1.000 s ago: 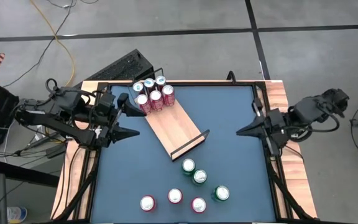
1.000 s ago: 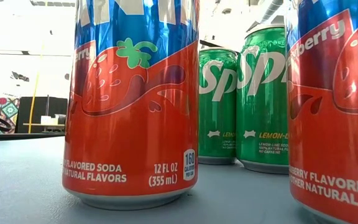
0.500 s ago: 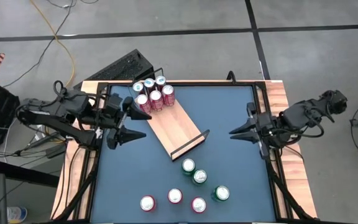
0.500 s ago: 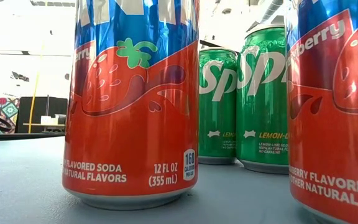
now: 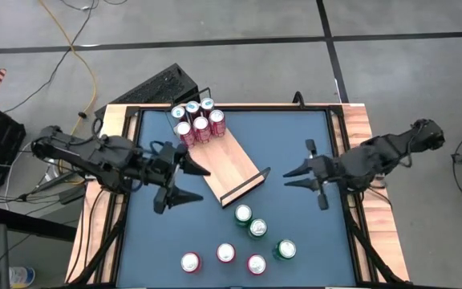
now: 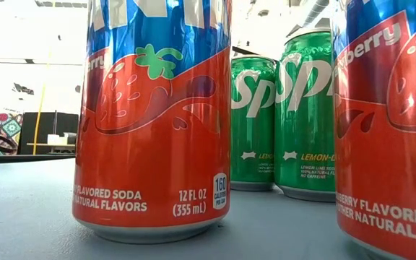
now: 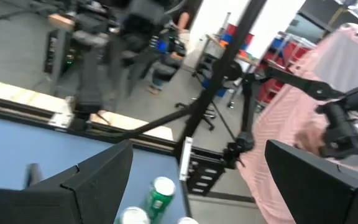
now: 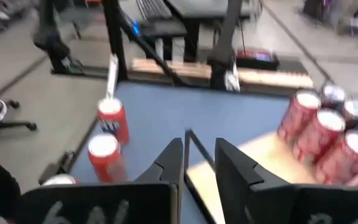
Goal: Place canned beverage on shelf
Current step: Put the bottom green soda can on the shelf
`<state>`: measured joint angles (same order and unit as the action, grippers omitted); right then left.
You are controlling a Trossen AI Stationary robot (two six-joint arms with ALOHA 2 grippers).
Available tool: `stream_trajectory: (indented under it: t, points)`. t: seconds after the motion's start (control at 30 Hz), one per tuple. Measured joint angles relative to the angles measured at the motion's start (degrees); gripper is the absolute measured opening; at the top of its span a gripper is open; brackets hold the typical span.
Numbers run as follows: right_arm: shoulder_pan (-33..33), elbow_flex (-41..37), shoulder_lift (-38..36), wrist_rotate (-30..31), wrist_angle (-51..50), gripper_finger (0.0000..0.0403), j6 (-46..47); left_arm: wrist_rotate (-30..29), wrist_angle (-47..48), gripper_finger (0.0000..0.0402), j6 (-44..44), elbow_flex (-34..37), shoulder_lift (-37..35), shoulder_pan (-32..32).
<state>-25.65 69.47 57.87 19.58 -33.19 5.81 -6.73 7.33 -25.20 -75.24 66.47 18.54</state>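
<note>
- High view has the shelf point(image 5: 227, 164) lying at a slant on the blue bench point(image 5: 295, 144), six cans point(image 5: 196, 122) packed at its far end and the near end bare.
- Six more cans point(image 5: 243, 241) stand loose on the bench toward its near edge, three green and three red, the nearest green one close to the shelf.
- My left gripper point(image 5: 184, 183) hovers just beside the shelf's left edge with jaws spread wide and nothing between them.
- My right gripper point(image 5: 293, 177) reaches in from the right, near the shelf's black rail point(image 5: 247, 186); its jaws stand a little apart and hold nothing.
- Risk, as I judge it: both arms aim at the same middle ground, so they could knock each other or nudge the shelf askew.
- Loose cans sit close together; a wide-jawed descent on one could tip its neighbour, and it would roll.
- Right jaws look too narrow for a can as they stand.
</note>
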Motion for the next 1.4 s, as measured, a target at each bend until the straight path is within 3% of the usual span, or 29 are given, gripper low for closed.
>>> stream_trajectory:
  t: [0.2,0.4,0.5,0.9,1.13,1.4]
  points:
    - [-1.05,-0.02,6.09,-0.03,-8.27,0.0137,6.12,-1.60,0.05,0.0352,1.42,0.00,0.29,4.17]
    - [-3.68,-0.02,11.70,-1.74,-6.61,0.0228,11.03,-3.11,5.61,0.0352,1.86,0.00,0.29,7.53]
    - [-4.62,-0.02,14.43,-2.81,-6.04,0.0252,16.14,-3.13,9.04,0.0352,0.23,0.00,0.29,8.79]
    - [-7.15,-0.04,23.64,-5.68,3.79,0.0249,24.38,-3.28,11.33,0.0352,-1.46,0.00,0.27,14.49]
    - [-7.37,-0.02,24.00,-9.32,6.20,0.0249,34.29,-9.83,11.22,0.0352,-1.41,0.00,0.27,17.79]
    - [-7.22,-0.02,23.95,-9.31,6.26,0.0249,34.39,-15.12,11.19,0.0352,-3.28,0.00,0.27,19.38]
